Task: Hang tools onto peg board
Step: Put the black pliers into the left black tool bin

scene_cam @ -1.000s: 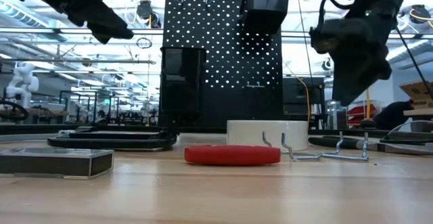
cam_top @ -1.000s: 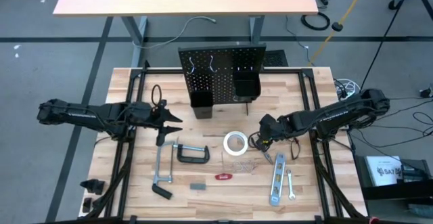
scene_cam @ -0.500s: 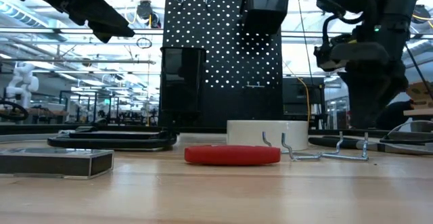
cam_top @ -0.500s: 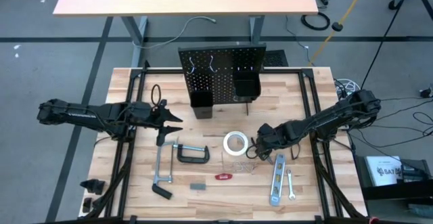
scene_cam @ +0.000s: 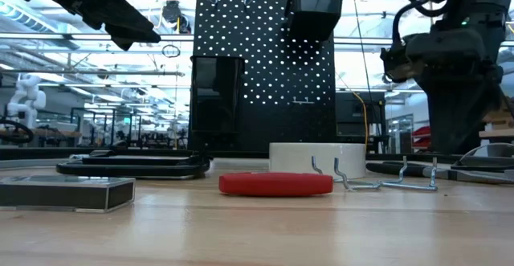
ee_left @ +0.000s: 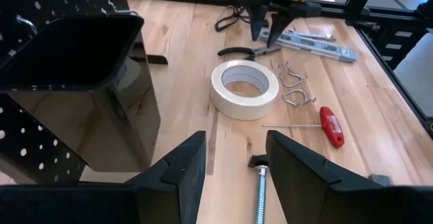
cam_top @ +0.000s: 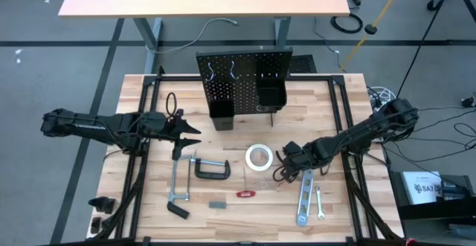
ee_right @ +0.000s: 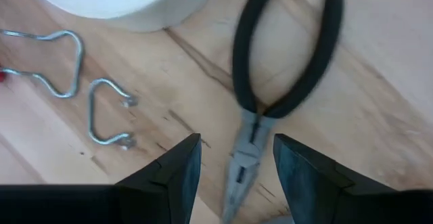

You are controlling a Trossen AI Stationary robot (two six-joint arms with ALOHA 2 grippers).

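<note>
Now the right pincer [ee_right: 233, 158], fingers apart, hangs directly above the black pliers [ee_right: 270, 102] on the tabletop [cam_top: 223, 138] right of the white tape roll [cam_top: 259, 157], fingers straddling their long axis.

right gripper [cam_top: 281, 173]: you see it lower and nearer the table's front edge than before, fingers apart, now straddling the black pliers [ee_right: 270, 95].
</note>
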